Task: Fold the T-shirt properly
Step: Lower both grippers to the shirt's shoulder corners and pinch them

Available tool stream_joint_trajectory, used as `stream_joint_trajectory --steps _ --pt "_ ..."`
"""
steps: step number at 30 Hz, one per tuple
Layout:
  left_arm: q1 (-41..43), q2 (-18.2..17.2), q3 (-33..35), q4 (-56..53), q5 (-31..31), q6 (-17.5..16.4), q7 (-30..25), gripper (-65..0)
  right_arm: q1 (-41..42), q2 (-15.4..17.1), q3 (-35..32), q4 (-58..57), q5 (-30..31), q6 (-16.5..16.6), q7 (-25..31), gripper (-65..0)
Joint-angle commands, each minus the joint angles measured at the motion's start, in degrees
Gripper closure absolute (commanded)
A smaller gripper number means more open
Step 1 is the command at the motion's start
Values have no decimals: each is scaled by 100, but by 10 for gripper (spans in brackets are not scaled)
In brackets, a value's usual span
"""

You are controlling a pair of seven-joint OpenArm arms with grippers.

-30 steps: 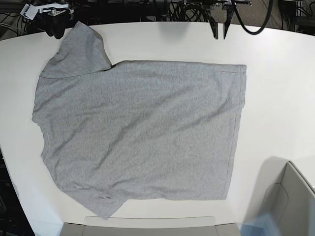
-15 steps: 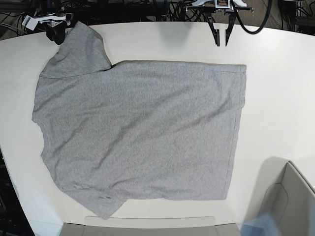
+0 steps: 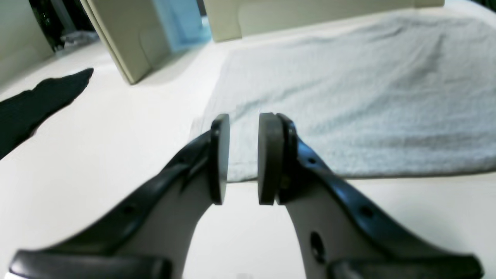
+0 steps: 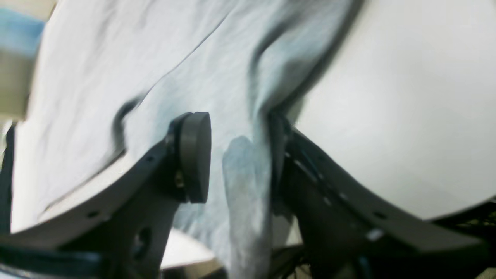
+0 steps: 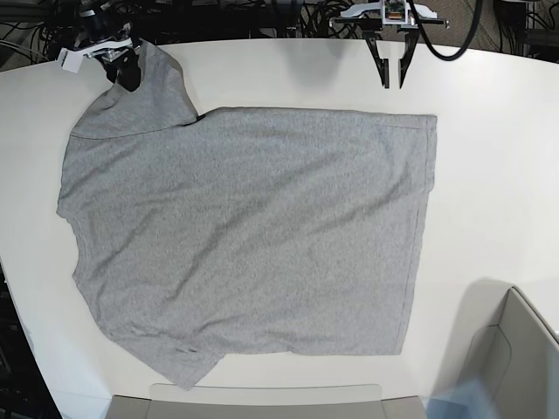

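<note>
The heather-grey T-shirt (image 5: 244, 236) lies spread flat on the white table (image 5: 489, 175), plain side up, with no lettering showing. Its far-left sleeve (image 5: 144, 92) sticks out toward the back of the table. My right gripper (image 5: 122, 68) hovers over that sleeve's far edge. In the right wrist view the right gripper (image 4: 240, 155) is open, and the sleeve (image 4: 248, 186) lies below the jaws. My left gripper (image 5: 392, 77) hovers behind the shirt's far hem corner. In the left wrist view the left gripper (image 3: 244, 159) is slightly open and empty, with the shirt (image 3: 348, 97) beyond it.
A beige bin (image 5: 515, 358) stands at the front right corner, also in the left wrist view (image 3: 128, 38). A beige tray (image 5: 262, 401) lies along the front edge below the shirt. Cables and arm mounts crowd the back edge (image 5: 262, 17).
My right gripper has moved right from beside the sleeve over its far edge, and its jaws are still above the cloth. My left gripper has stayed almost in place. The shirt has not shifted.
</note>
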Motion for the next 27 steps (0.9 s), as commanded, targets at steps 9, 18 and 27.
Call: stream_joint_trajectory --steps 9,18,27 --pt "24 -296 254 1112 -1690 -411 2178 -251 -74 -68 22 10 -118 75 -228 -231" --pt "-504 -375 -537 1640 -3791 -1519 5167 -251 -4 -103 39 10 -681 75 -219 -231" --pt "-1638 -366 -2489 1543 -5066 -1985 8050 -249 -12 -103 39 10 -672 66 -219 -231"
